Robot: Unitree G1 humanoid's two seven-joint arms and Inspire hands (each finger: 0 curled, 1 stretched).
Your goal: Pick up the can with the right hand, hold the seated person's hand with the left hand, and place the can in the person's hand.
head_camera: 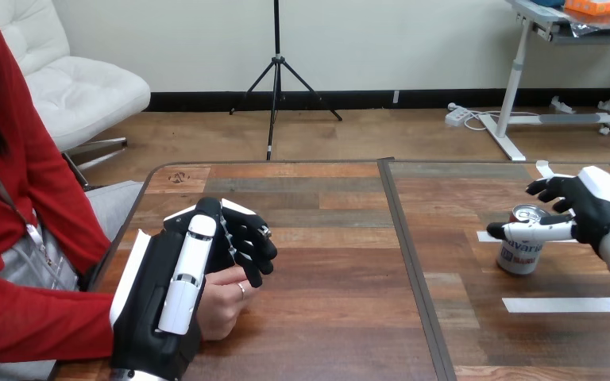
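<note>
The can (519, 252) stands upright on the surface (341, 262) at the right. The right hand (592, 208) is spread about its top, thumb across the front and fingers behind, not clamped. The left hand (149, 298) is curled over the person's hand (224, 300).

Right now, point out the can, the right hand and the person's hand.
can (519, 255): head view, on the label on its side.
right hand (592, 209): head view, on its black part beside the white shell.
person's hand (221, 302): head view, on its bare middle.
</note>
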